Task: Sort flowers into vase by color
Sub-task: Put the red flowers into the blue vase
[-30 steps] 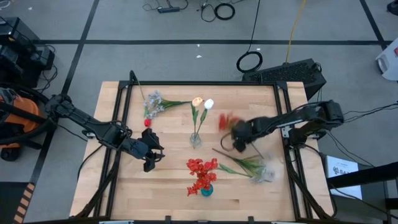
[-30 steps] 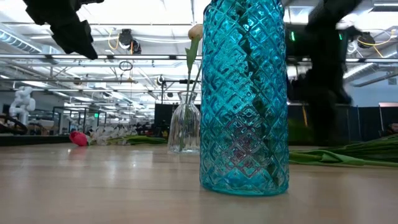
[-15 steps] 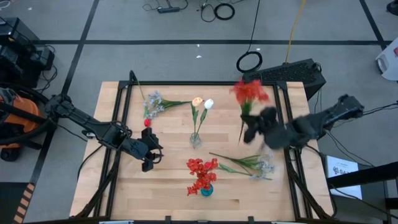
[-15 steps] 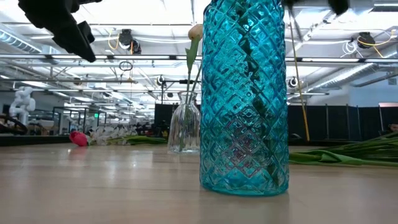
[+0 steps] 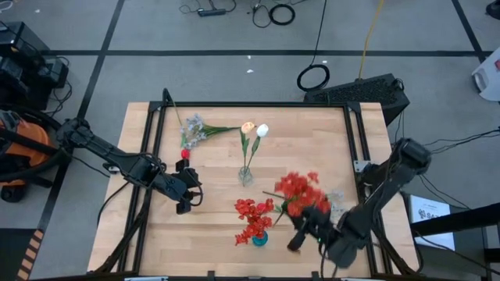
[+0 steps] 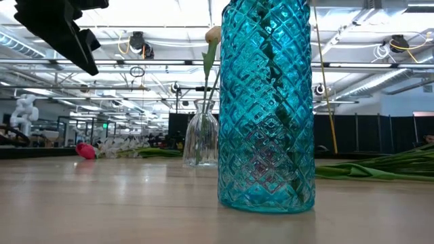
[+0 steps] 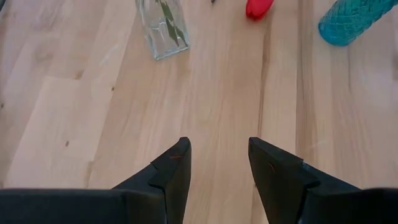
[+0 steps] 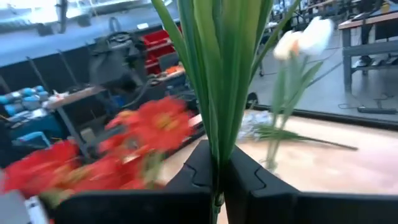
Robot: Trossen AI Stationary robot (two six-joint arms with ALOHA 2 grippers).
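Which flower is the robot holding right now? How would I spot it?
Find the blue vase holding red blooms. Just beside it, the right gripper pinches a red flower stem in the air. All the other flowers lie on the table or stand in vases.

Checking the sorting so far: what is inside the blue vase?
The blue vase holds red clustered blooms, their green stems showing through the glass in the low view. How many stems cannot be counted through the pattern.
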